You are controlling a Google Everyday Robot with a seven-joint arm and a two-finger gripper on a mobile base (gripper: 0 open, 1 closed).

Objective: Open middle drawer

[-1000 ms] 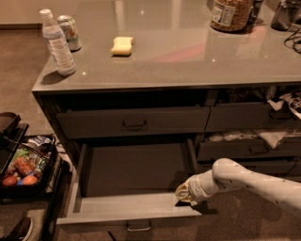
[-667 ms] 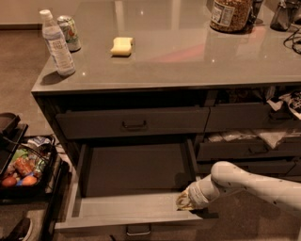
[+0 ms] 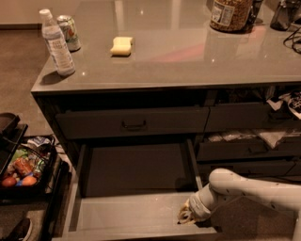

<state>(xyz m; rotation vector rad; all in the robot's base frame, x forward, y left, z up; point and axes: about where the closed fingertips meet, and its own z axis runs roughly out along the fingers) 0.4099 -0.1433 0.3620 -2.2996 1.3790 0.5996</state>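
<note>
The middle drawer (image 3: 134, 212) is pulled far out from the dark grey cabinet, and its pale grey inner floor shows. Its front panel (image 3: 141, 234) runs along the bottom edge of the view, and its handle is out of view. My gripper (image 3: 186, 216) is at the end of the white arm (image 3: 244, 190), which reaches in from the right. It sits low inside the drawer's front right corner, against the inner side of the front panel. The top drawer (image 3: 134, 123), with a loop handle, is closed above.
On the countertop (image 3: 188, 56) stand a water bottle (image 3: 56, 44), a can (image 3: 69, 33), a yellow sponge (image 3: 121, 45) and a jar (image 3: 230, 14). Right-hand drawers (image 3: 249, 148) stand partly open with items. A basket of goods (image 3: 23, 169) stands on the floor at left.
The middle drawer has slid further out toward the camera, with its front now at the view's bottom edge. My gripper has moved with it, down and forward.
</note>
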